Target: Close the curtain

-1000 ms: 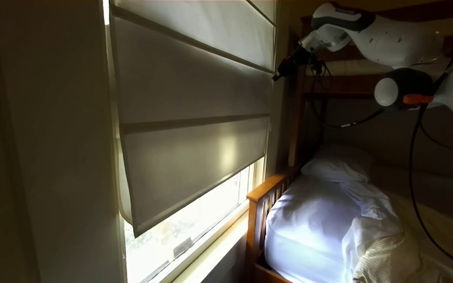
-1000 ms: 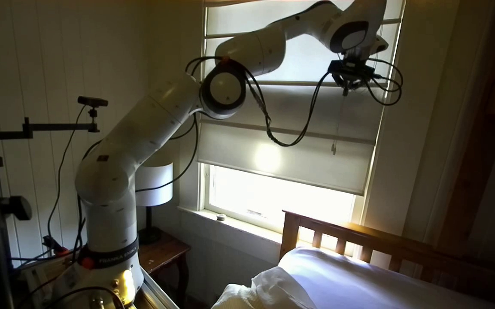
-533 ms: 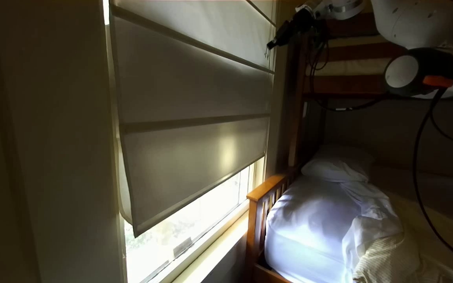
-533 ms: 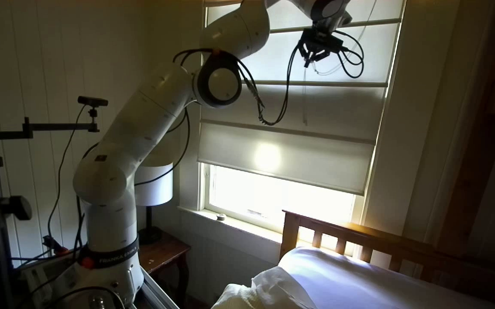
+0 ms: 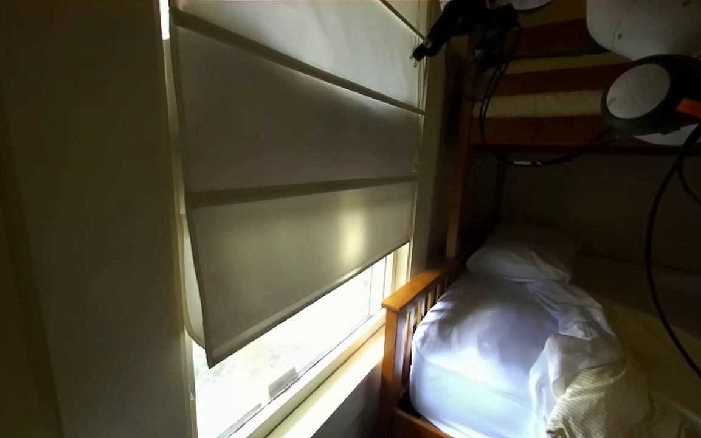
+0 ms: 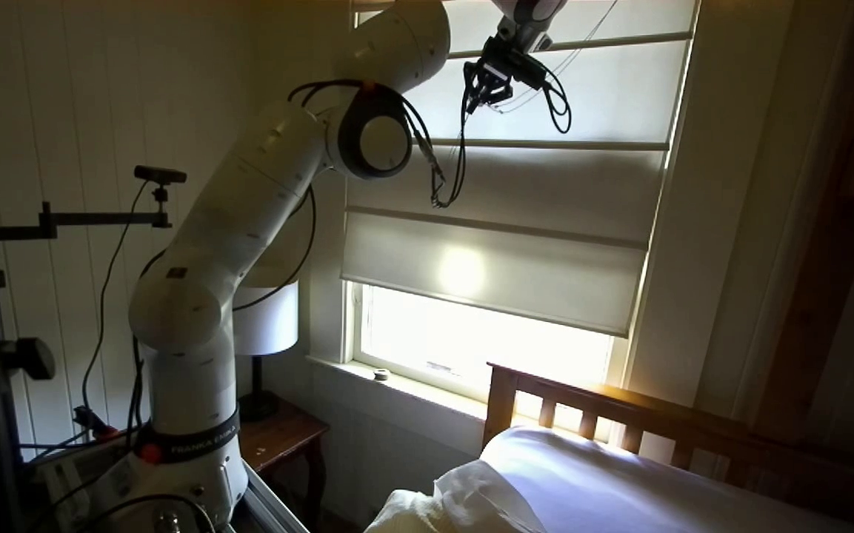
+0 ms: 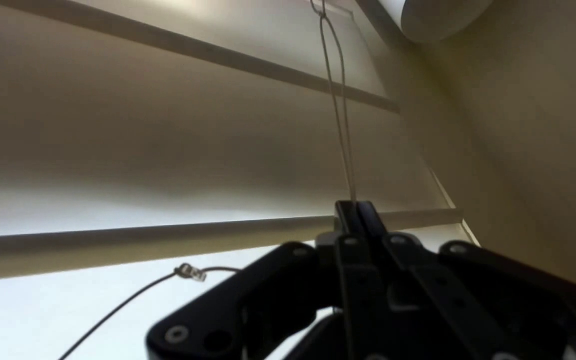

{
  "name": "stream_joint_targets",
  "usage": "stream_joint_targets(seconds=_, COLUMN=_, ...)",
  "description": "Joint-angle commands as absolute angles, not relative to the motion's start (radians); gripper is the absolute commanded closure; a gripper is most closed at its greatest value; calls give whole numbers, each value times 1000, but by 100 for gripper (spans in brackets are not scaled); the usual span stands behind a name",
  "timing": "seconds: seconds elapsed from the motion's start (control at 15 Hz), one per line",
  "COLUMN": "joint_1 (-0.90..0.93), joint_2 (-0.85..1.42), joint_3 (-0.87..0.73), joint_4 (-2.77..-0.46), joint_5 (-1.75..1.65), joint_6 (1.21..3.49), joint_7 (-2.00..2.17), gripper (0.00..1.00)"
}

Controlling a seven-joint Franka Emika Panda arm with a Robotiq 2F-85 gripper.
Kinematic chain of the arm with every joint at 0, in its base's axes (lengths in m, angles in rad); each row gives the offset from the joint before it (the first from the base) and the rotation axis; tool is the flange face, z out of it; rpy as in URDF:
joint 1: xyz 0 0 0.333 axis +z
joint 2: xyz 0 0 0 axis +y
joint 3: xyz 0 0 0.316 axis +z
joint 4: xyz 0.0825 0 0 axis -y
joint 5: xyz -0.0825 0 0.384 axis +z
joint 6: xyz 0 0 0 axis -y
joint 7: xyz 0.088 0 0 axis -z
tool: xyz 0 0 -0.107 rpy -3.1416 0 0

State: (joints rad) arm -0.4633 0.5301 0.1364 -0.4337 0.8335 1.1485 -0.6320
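I hold the pull cord (image 7: 351, 187) pinched in my Robotiq gripper (image 7: 356, 204) | jaws together | Roman shade (image 6: 545, 189) behind, its bottom edge well below the gripper.

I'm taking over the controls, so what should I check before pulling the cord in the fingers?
1. Fingers shut on cord: ok, it runs in between them.
2. Curtain fully closed: not ok, daylight shows beneath it.
3. Cord's upper end secure: cannot tell, out of frame.
4. Cables clear of curtain: cannot tell, they hang in front.
5. Fingers clear of low wooden bed end: ok, well above it.
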Motion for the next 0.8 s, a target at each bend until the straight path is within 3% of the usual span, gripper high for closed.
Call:
stream_joint_targets(seconds=0.0, joint_1=-466, joint_2=530, joint_3=145, joint_4=-436, joint_5=827, joint_6=1149, joint_7=-631, gripper=97)
stream_joint_targets(seconds=0.33, joint_1=-373, joint_2=498, joint_3=153, joint_4=-436, joint_5=785, joint_6=1148, joint_7=-682, gripper=99)
stream_joint_targets(seconds=0.73, joint_1=-133, joint_2=419, joint_3=155, joint_4=-426, joint_5=546, joint_6=1137, joint_7=-801, gripper=99)
